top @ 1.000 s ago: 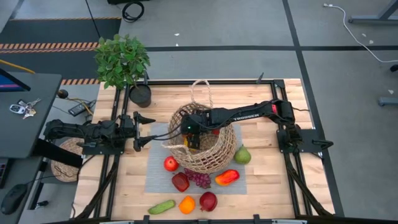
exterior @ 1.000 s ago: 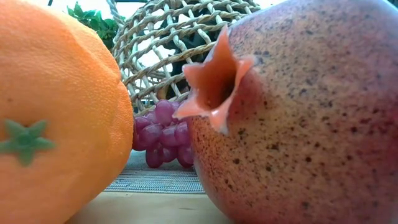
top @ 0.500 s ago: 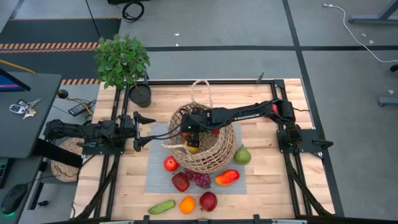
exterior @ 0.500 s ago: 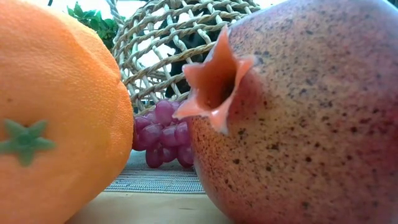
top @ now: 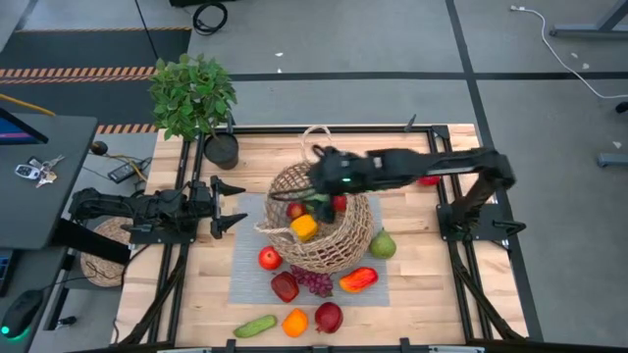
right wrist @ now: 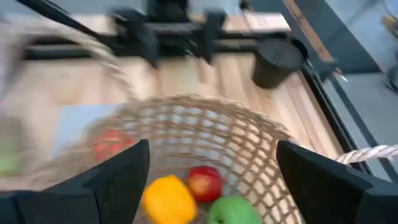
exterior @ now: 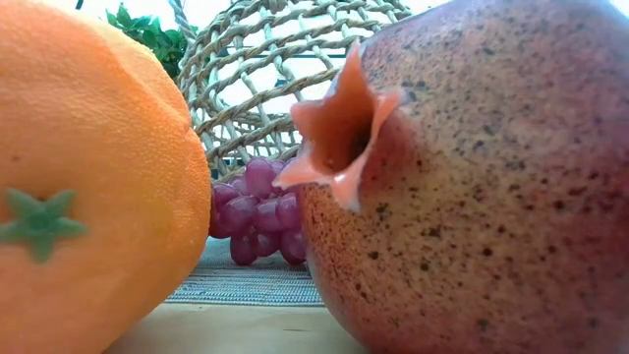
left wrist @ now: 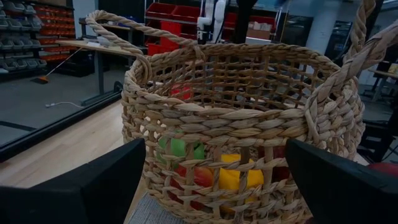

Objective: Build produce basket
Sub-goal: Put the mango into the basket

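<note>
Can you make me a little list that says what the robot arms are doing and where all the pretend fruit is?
right gripper: open, empty, above the basket's far rim
left gripper: open, waiting beside the basket
basket: on the grey mat
inside basket: yellow fruit, red apple, something green
outside basket: pear, grapes, pepper, cucumber, orange, pomegranate

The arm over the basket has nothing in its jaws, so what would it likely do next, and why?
Probably swing the right gripper, its jaws open and empty above the basket, toward the green pear lying beside the basket on its own side, since much produce remains on the table.
</note>
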You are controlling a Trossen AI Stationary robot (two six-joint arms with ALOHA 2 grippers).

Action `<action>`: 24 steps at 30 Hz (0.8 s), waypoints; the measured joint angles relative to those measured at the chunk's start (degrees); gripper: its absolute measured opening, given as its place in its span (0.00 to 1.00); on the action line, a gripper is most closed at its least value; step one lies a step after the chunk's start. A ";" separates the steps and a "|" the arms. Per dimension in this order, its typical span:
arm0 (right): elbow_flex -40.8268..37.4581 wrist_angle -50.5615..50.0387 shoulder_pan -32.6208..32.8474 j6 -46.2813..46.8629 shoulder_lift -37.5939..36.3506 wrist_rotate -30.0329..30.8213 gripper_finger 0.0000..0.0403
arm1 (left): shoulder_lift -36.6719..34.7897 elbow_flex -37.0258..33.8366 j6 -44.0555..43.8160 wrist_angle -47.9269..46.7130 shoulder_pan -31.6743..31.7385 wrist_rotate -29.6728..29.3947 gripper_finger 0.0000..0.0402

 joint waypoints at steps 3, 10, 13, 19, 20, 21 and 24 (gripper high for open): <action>0.00 -2.67 2.62 0.06 -5.11 -0.94 0.87 | 0.00 0.00 0.01 0.00 0.00 -0.02 0.98; 0.02 -9.84 15.40 1.32 -11.14 0.28 0.87 | 0.00 0.00 0.01 -0.02 0.00 -0.01 0.98; 0.02 -11.54 23.04 2.47 -11.18 5.70 0.87 | 0.00 0.00 0.01 -0.02 0.00 -0.02 0.98; -0.01 -16.83 36.28 4.12 -7.22 14.38 0.87 | 0.00 0.00 0.01 0.00 0.00 0.00 0.98; -0.02 -17.62 37.89 4.59 -6.39 14.42 0.87 | 0.00 0.00 -0.01 0.00 0.00 -0.01 0.98; -0.02 -18.16 39.38 5.07 -5.56 14.44 0.87 | 0.00 0.00 -0.01 0.00 0.00 -0.02 0.98; -0.94 -18.12 43.08 5.39 -3.00 14.63 0.87 | 0.00 0.00 -0.01 0.00 0.00 0.00 0.98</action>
